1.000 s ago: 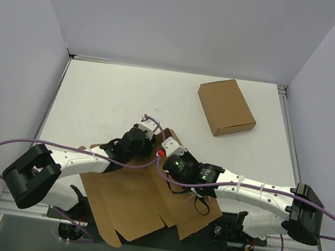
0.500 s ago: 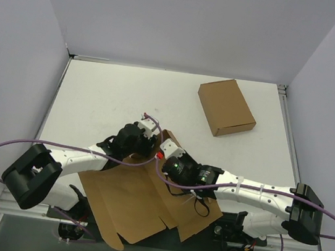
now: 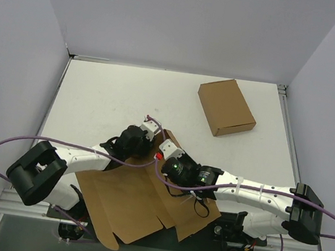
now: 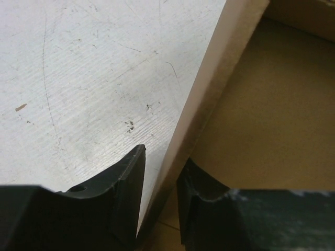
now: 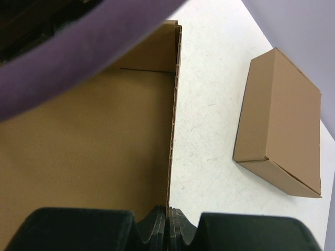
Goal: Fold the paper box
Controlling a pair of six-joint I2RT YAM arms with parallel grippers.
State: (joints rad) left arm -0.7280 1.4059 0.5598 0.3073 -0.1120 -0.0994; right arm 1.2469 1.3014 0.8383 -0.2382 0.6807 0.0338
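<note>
Brown kraft paper box point(image 3: 135, 202), unfolded, lay at the table's point(image 3: 109, 98) near edge. Right gripper point(image 5: 167, 222) clamped one raised panel edge; left gripper's point(image 4: 165, 159) jaws stood apart, astride another edge.

Lab test cell: white table point(image 3: 108, 105) inside plain grey walls point(image 3: 188, 22).

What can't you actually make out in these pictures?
Top view: the arms hide the middle of the paper box and any grip on it.
Left wrist: whether the left gripper touches the flap edge is unclear.
Right wrist: a blurred purple cable covers the box's upper left.
</note>
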